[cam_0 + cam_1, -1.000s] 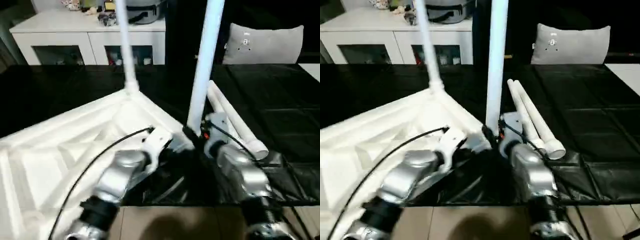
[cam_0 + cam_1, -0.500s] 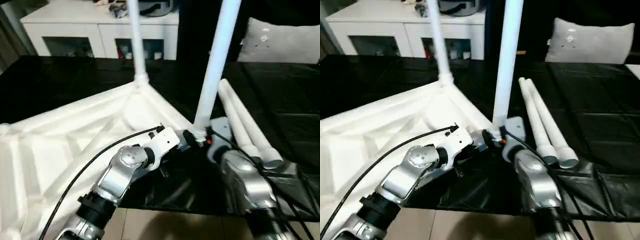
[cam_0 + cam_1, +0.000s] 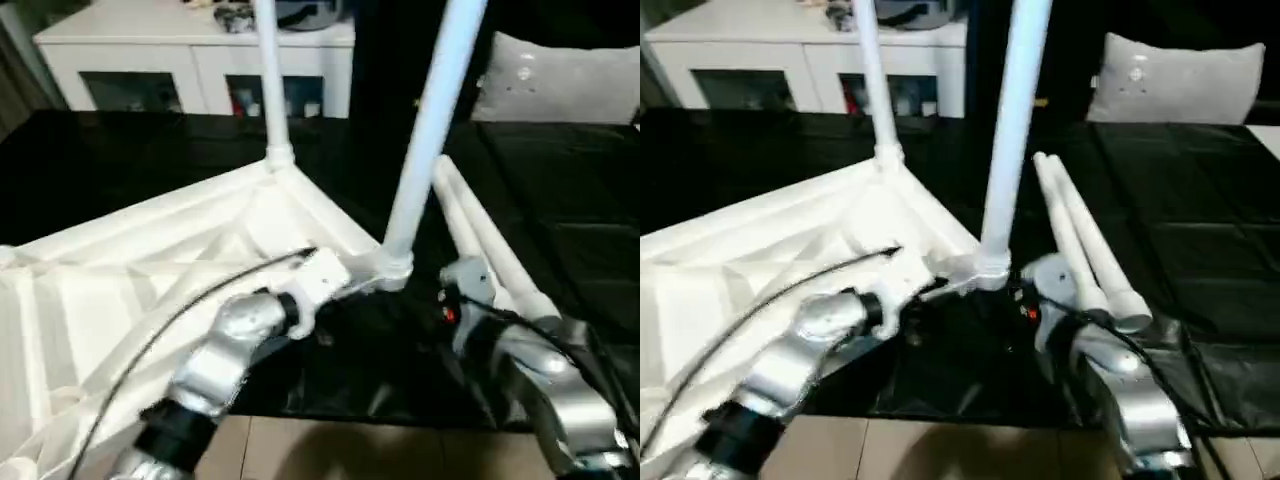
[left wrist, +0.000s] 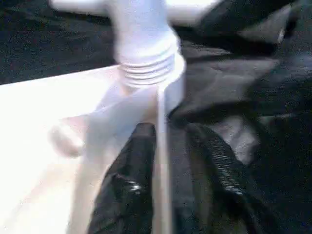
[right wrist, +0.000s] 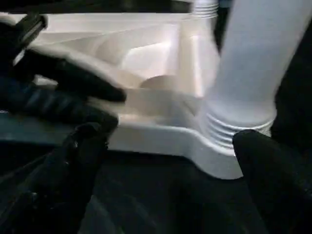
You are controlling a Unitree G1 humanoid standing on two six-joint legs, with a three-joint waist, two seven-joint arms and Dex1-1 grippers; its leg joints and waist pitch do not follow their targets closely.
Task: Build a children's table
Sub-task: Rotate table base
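Left eye view: the white tabletop (image 3: 150,290) lies upside down, ribbed underside up, on a surface covered in black sheeting (image 3: 560,200). Two white legs stand upright in its corner sockets, the near leg (image 3: 425,130) at the corner just ahead of my arms and the far leg (image 3: 268,80) at the corner beyond it. Two loose legs (image 3: 480,235) lie side by side on the sheeting, just right of the near leg.

My left claw (image 4: 168,161) sits at the tabletop's near edge beside that socket. Its fingers (image 4: 126,185) stand a little apart, straddling the thin white rim; I cannot tell whether they press on it.

My right claw (image 5: 170,146) is spread wide, both fingers short of the near leg's threaded collar (image 5: 239,129), clear of it and gripping nothing. The right wrist view also catches my left claw's black fingers on the tabletop edge.

Behind stand a white cabinet (image 3: 200,60) with glass doors and a grey pillow (image 3: 560,85).
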